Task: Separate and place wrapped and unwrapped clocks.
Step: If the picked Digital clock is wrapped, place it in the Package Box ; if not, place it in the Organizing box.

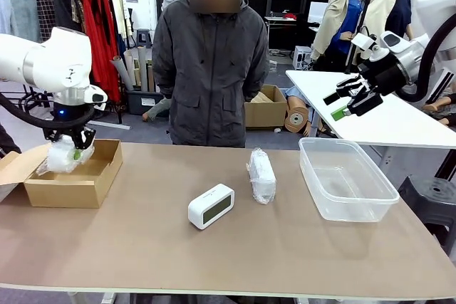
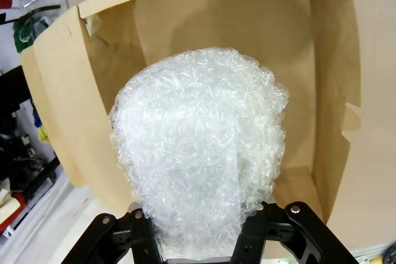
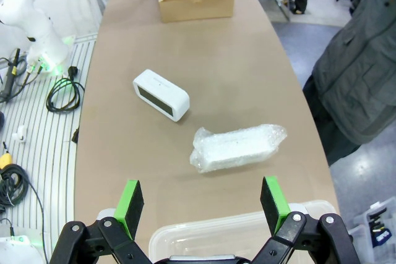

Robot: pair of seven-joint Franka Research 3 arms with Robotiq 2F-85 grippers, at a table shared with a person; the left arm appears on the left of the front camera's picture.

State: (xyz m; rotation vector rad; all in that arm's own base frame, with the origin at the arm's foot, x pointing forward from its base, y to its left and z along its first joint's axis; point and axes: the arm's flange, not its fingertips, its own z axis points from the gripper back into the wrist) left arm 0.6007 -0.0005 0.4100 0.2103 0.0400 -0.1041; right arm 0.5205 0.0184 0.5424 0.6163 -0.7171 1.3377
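Note:
My left gripper (image 1: 69, 149) is shut on a wrapped clock (image 1: 63, 155), a bundle of crinkly white plastic, and holds it just above the open brown cardboard box (image 1: 80, 189). In the left wrist view the wrapped clock (image 2: 201, 153) hangs over the box's inside (image 2: 309, 47). A second wrapped clock (image 1: 261, 174) lies on the table's middle, also seen as a bundle (image 3: 238, 148) in the right wrist view. The bare white clock (image 1: 211, 206) with a dark screen lies near it (image 3: 161, 94). My right gripper (image 1: 353, 102) hangs open, high above the clear tub (image 1: 347, 179).
A person in a grey jacket (image 1: 210, 62) stands at the table's far side, hands out of sight. The clear plastic tub's rim (image 3: 241, 224) shows below my right gripper (image 3: 202, 206). A white table (image 1: 385, 115) stands behind on the right.

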